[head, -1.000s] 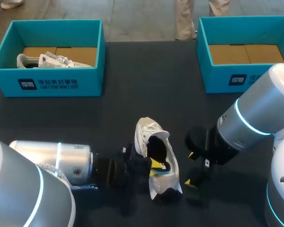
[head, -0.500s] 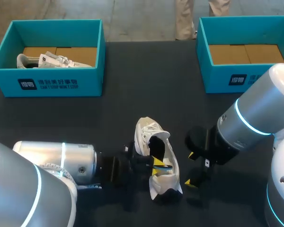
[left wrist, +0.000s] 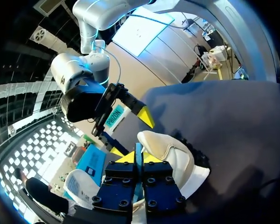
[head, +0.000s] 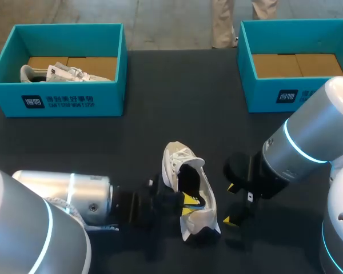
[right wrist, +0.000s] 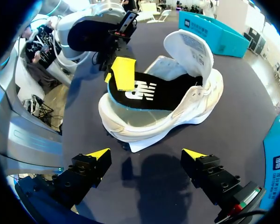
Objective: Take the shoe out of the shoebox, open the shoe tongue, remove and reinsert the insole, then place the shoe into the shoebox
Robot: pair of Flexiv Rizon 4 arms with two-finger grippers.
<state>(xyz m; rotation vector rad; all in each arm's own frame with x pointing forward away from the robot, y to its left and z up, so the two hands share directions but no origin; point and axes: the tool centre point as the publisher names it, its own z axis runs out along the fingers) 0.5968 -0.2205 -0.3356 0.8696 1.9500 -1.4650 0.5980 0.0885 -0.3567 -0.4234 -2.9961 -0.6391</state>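
Between your two grippers the one shoe (head: 177,160) sat on the table (head: 160,114), outside the left shoebox (head: 57,101) and the right shoebox (head: 286,94). A second shoe (head: 63,73) showed half-hidden in the left one. Your left gripper (left wrist: 138,158), held low and level, pinched the insole (right wrist: 149,91) at its heel edge. Your right gripper (right wrist: 144,156) hovered beside the shoe, fingers spread wide.

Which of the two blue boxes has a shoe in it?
The far-left box: a white shoe lies inside. The far-right box shows only brown cardboard.
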